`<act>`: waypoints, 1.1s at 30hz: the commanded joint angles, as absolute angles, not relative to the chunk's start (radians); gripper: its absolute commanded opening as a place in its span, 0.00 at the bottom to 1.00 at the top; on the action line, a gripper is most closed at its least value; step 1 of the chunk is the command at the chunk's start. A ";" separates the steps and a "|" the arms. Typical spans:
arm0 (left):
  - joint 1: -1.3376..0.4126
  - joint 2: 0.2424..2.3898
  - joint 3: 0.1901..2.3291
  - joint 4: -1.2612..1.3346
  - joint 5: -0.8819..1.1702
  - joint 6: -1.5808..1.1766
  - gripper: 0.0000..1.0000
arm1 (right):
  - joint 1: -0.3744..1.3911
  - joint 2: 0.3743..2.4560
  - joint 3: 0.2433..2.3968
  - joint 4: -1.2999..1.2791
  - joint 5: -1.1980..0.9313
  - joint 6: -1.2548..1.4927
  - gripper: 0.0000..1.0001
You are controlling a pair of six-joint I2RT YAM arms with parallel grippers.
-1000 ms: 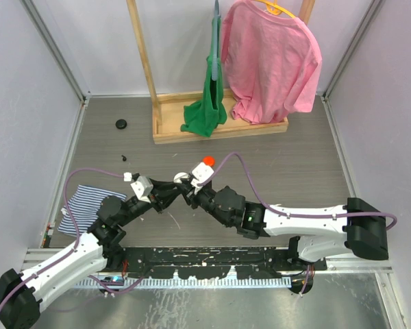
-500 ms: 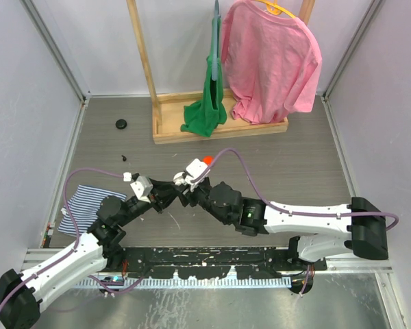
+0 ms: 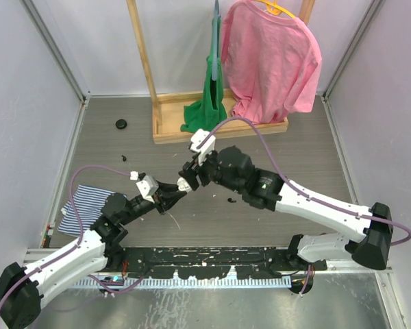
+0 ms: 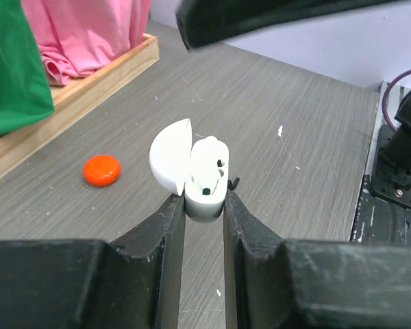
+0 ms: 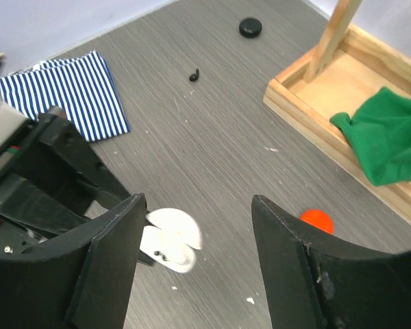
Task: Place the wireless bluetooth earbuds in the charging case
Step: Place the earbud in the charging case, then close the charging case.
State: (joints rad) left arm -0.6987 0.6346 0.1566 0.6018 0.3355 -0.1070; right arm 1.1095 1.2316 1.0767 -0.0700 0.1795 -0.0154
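Left hand (image 4: 204,203) clamped low on the open charging case (image 4: 207,184), held above the desk (image 4: 308,137). An earbud (image 4: 211,153) stands in it; can't tell if flush. Right hand (image 5: 196,203) wide, empty, just above. Hold the case steady and press the bud gently, clear of the lid (image 4: 170,156).

Robot lab cell, white panel walls (image 3: 20,103), aluminium frame rails (image 3: 55,46)

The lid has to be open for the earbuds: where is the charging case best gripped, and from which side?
Probably the lower body of the charging case, pinched across its sides from underneath, as the left gripper does. The lid stands open to one side and the wells face up, so keep the top free.
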 commanded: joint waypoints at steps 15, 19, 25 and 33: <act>-0.696 0.699 0.209 0.690 0.458 -0.100 0.05 | 0.792 1.304 1.104 -0.172 -0.550 0.184 0.86; -0.696 0.690 0.204 0.695 0.456 -0.102 0.05 | 0.773 1.349 1.074 -0.111 -0.666 0.251 0.88; -0.696 0.692 0.204 0.699 0.456 -0.106 0.05 | 0.765 1.386 1.026 -0.005 -0.806 0.323 0.88; -0.696 0.695 0.205 0.695 0.445 -0.104 0.05 | 0.750 1.402 1.003 0.050 -0.900 0.351 0.86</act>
